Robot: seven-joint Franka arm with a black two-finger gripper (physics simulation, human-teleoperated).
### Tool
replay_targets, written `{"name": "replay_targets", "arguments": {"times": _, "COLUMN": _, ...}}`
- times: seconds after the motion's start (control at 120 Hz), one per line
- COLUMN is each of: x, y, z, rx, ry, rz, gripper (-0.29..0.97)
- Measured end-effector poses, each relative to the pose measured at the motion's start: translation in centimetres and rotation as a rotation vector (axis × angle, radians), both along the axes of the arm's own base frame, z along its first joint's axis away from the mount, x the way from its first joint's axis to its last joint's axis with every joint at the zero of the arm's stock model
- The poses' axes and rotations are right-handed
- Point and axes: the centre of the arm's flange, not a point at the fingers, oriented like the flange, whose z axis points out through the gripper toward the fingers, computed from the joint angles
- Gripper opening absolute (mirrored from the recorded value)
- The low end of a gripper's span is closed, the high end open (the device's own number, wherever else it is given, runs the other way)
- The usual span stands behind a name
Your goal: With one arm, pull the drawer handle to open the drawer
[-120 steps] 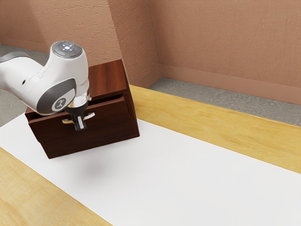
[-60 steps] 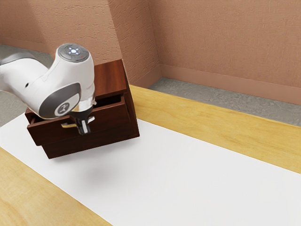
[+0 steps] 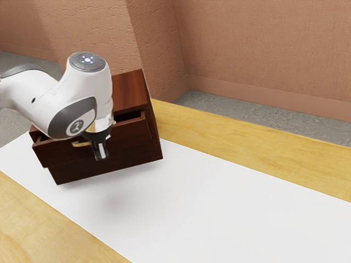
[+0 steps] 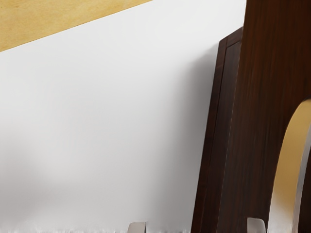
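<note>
gripper (image 3: 100, 152) down at handle (image 3: 80, 145), set there to drag it outward | clamped or loose: cannot tell | drawer (image 3: 127, 133) juts partway from cabinet (image 3: 129, 92) | more pull needed, I'd judge

One dark wooden cabinet (image 3: 129, 93) is standing here, and it is showing one drawer (image 3: 126, 134) with one pale handle (image 3: 81, 144). One white robot arm (image 3: 49, 101) is reaching in, and it is ending in one black gripper (image 3: 100, 153). One wooden table (image 3: 247, 142) is carrying it all, with one white sheet (image 3: 219, 208) lying across it.
</note>
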Motion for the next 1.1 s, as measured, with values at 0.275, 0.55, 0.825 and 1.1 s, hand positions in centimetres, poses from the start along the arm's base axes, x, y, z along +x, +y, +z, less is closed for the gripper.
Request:
{"name": "replay_targets", "arguments": {"times": 0.275, "x": -0.4, "y": -0.4, "z": 0.6, "rx": -0.02, "ry": 0.005, "rz": 0.01, "gripper": -0.11}}
{"name": "replay_targets", "arguments": {"times": 0.55, "x": -0.2, "y": -1.4, "z": 0.7, "rx": -0.047, "ry": -0.016, "rz": 0.028, "gripper": -0.07}}
{"name": "replay_targets", "arguments": {"times": 0.825, "x": 0.8, "y": -24.4, "z": 4.5, "rx": -0.186, "ry": -0.11, "rz": -0.317, "gripper": 0.24}}
{"name": "replay_targets", "arguments": {"times": 1.1, "x": 0.5, "y": -13.9, "z": 13.7, "rx": -0.287, "ry": -0.181, "rz": -0.226, "gripper": 0.54}}
